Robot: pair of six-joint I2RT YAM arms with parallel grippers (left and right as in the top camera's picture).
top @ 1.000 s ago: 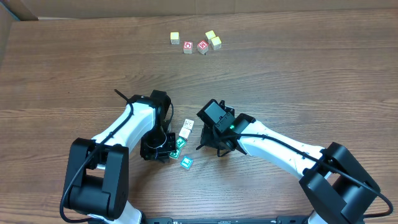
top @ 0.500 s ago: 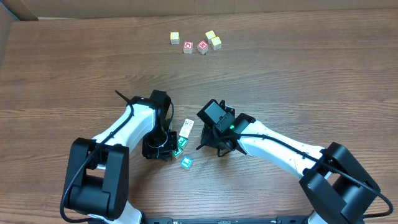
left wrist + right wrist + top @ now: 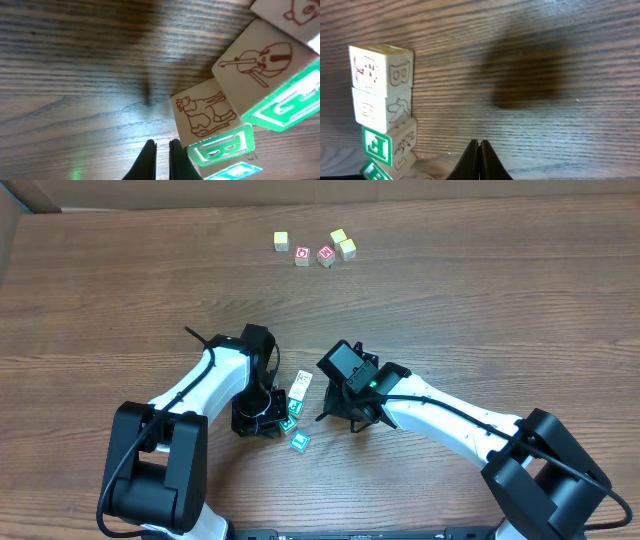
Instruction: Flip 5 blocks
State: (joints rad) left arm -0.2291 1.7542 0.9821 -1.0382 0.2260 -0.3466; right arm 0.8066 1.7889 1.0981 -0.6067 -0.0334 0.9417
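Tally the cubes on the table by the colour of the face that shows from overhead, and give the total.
Plain yellow cubes: 3
Red-faced cubes: 2
White-faced blocks: 2
Teal-green-faced blocks: 3
Total: 10

White and teal blocks (image 3: 299,386) lie in a short line on the wooden table (image 3: 480,300). The left gripper (image 3: 272,422) is just beside them at 9 o'clock, and the right gripper (image 3: 336,412) is near at 3 o'clock. Yellow cubes (image 3: 281,241) and red-faced cubes (image 3: 302,256) cluster well apart at 12 o'clock.
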